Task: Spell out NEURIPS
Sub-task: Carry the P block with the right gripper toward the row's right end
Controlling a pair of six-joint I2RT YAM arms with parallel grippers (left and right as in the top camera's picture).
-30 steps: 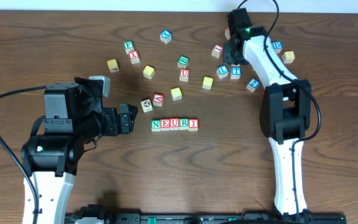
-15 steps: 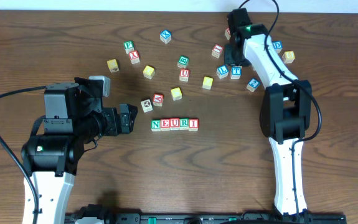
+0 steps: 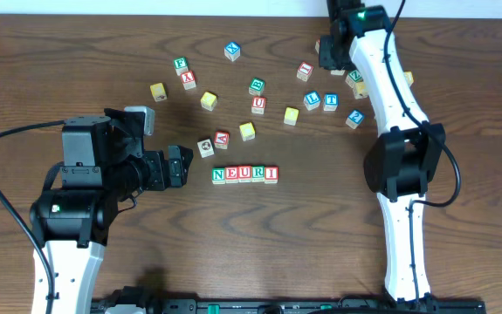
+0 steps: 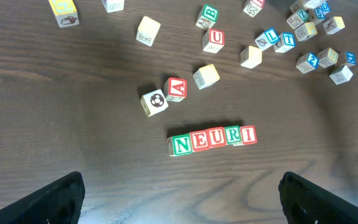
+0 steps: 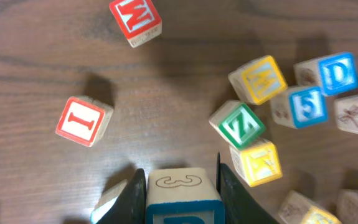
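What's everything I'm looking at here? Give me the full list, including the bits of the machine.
Table: one, dark brown wood, under everything.
Row of blocks: five, green N, red E, red U, green R, red I, touching side by side, mid-table.
Loose blocks: around twenty (some hidden by the arm), red, blue, green and yellow faces, scattered over the far half.
Held block: one, pale wood with a blue letter cut off by the frame, between the right claw's fingers.
Arms: two, white and black, left and right sides.
Left claw: one, black, open, left of the row.
Right claw: one, black, closed on the held block, far right.
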